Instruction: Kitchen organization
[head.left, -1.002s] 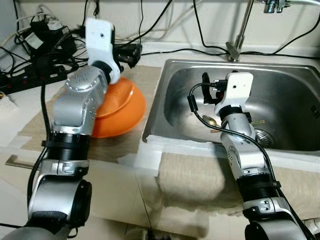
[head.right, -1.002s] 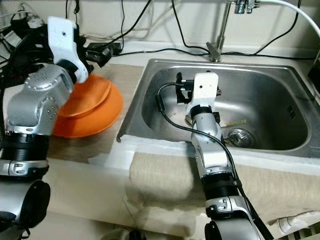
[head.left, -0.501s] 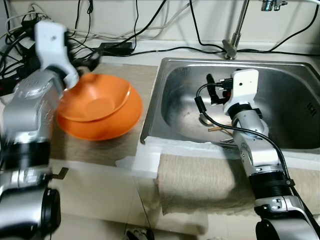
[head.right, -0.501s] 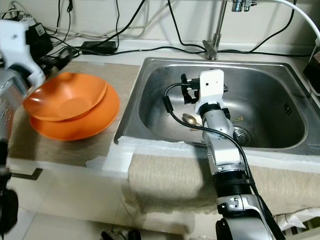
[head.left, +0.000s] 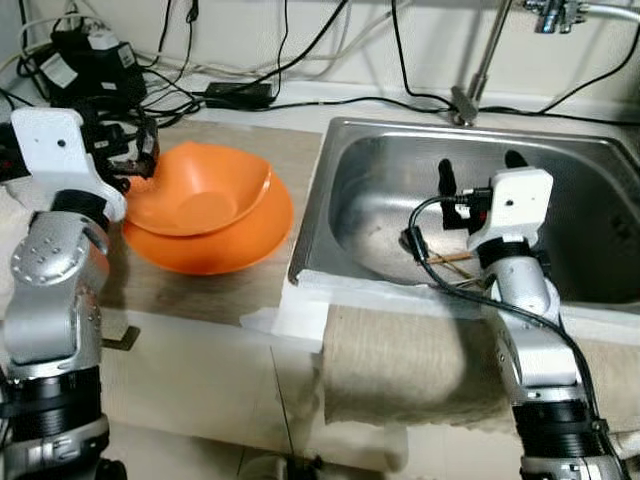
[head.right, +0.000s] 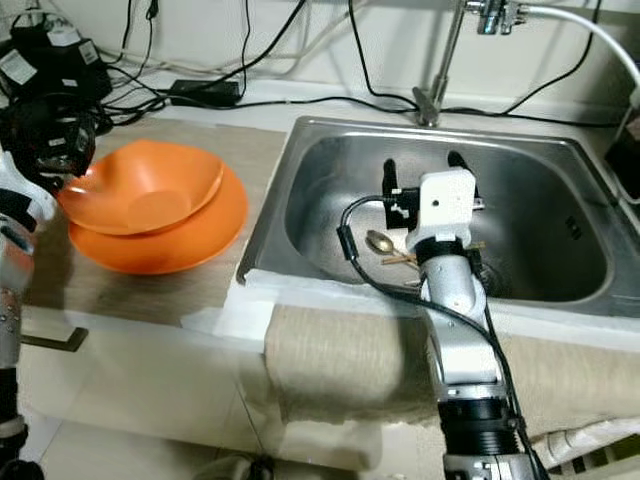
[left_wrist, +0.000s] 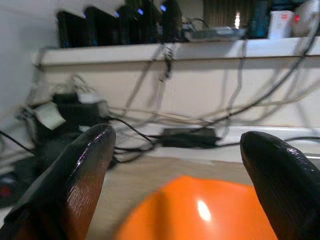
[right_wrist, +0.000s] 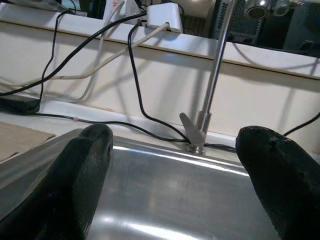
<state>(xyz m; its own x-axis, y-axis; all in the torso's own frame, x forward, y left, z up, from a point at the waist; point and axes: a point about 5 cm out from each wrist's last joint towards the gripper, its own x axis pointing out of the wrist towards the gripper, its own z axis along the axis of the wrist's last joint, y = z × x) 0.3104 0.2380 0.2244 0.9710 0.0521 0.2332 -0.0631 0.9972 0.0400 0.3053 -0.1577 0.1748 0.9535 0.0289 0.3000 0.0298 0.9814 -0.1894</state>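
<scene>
Pale wall (head.left: 320, 40) strung with black cables (head.left: 300, 60), tan counter (head.left: 290, 165), steel sink (head.right: 540, 290), pale tiled floor (head.left: 220, 400)

Two stacked orange bowls (head.left: 210, 205) sit on the counter (head.left: 290, 150) just beside the steel sink (head.left: 370, 180). Left claw (head.left: 140, 155) spread open at the bowls' far-left rim. Right claw (head.left: 478, 170) spread open over the sink basin, above chopsticks (head.left: 450, 260). Black cables (head.left: 200, 80) along the counter's back edge.

You won't find any text, label, brand, number or sign you can read in these views; the small marks on the sink's (head.right: 560, 150) inner wall are too blurred to make out
</scene>
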